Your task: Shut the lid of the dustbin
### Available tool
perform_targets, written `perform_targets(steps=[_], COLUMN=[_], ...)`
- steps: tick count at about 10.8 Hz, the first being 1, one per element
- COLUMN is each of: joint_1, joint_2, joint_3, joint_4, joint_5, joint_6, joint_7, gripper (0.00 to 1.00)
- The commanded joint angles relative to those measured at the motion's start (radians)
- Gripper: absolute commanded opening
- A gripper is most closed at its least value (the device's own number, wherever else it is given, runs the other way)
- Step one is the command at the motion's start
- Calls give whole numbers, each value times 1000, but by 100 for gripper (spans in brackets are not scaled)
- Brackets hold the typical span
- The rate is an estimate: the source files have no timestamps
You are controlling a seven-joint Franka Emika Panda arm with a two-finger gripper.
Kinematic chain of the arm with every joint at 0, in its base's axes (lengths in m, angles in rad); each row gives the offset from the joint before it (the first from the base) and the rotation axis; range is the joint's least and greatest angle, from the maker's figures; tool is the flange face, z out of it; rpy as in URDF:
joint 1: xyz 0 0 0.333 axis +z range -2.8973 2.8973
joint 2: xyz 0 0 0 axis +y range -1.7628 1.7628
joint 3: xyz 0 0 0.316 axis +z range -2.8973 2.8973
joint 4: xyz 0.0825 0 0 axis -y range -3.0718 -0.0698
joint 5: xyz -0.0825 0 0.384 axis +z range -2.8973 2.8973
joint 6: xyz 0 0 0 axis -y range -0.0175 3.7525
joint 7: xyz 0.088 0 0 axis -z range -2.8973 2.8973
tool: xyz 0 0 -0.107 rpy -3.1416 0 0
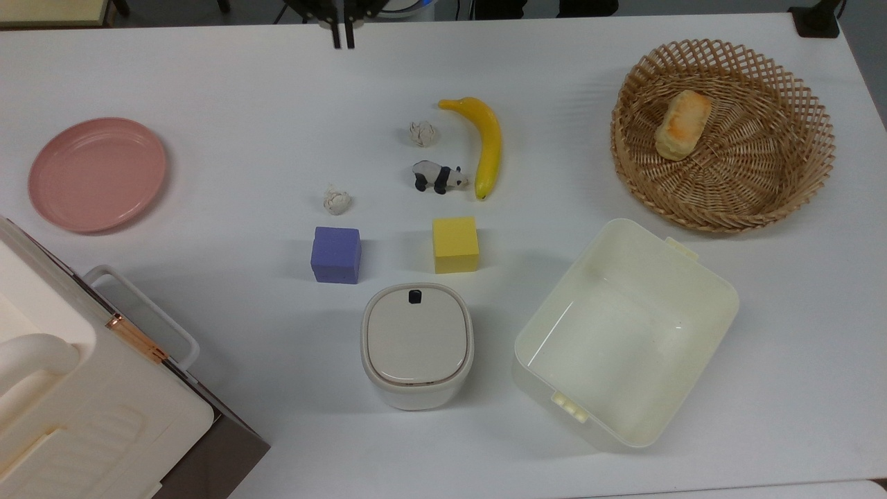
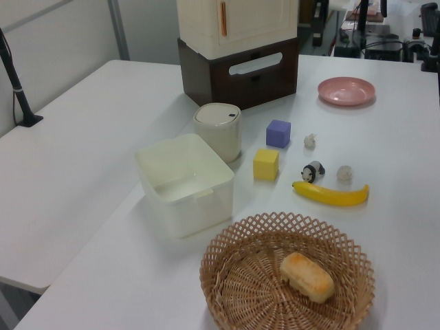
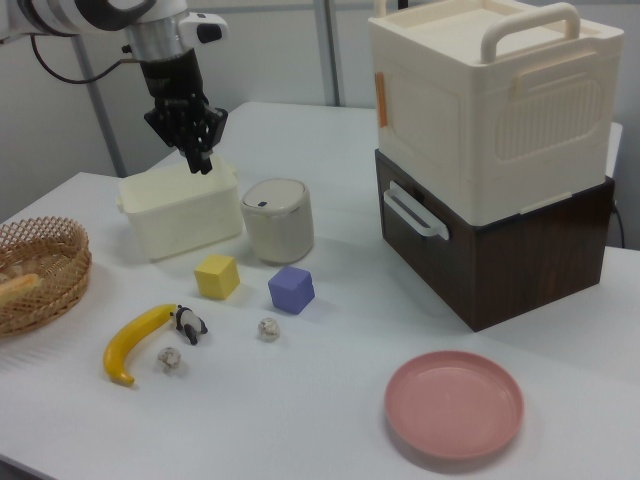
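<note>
Cream plastic is making up the bin [image 1: 417, 346], which is sitting low and centre in the top view with its lid [image 1: 416, 342] lying flat and flush inside the rim, the small black tab [image 1: 415, 296] pointing toward the cubes. In the left view the bin [image 2: 218, 131] is standing upper centre, just beside the tub [image 2: 184, 183]; in the right view it [image 3: 277, 221] is sitting mid-frame, next to the tub [image 3: 180, 210].

At the top edge of the top view the gripper [image 1: 342, 36] is poking into frame, well apart from the bin, its two dark fingers hanging side by side with only a thin slit between them and nothing held. In the right view the gripper [image 3: 201, 160] is hanging in the upper left of the frame, high above the table, fingers pointing down and pressed close together, empty.

A purple cube [image 1: 336, 254] and a yellow cube [image 1: 455, 244] are sitting just above the bin in the top view. Farther up, a panda figure [image 1: 436, 176] is standing near a banana [image 1: 484, 143]. A pink plate [image 1: 97, 173] is lying at the top view's left, and a basket [image 1: 773, 180] holding a bread roll [image 1: 682, 124] is occupying the upper right. A big case [image 3: 495, 90] is resting on a dark box [image 3: 520, 255] at the right view's right.
</note>
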Motion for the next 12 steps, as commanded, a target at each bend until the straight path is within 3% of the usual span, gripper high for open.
perform_targets(steps=[1,2,3,5,12], joint_1=[-9,-11,-9,-2,-5], joint_2=[-27,-26,-24,-23,-20], joint_3=[-7,-7,-7,-4,-2], joint_4=[-43,-44,-44,-46,-43], joint_5=[7,7,5,-13,-24], joint_6=[-13,-11,-11,-14,-25], joint_7=[-31,-32,-32,-26,20], gripper=[43,58,82,100,100])
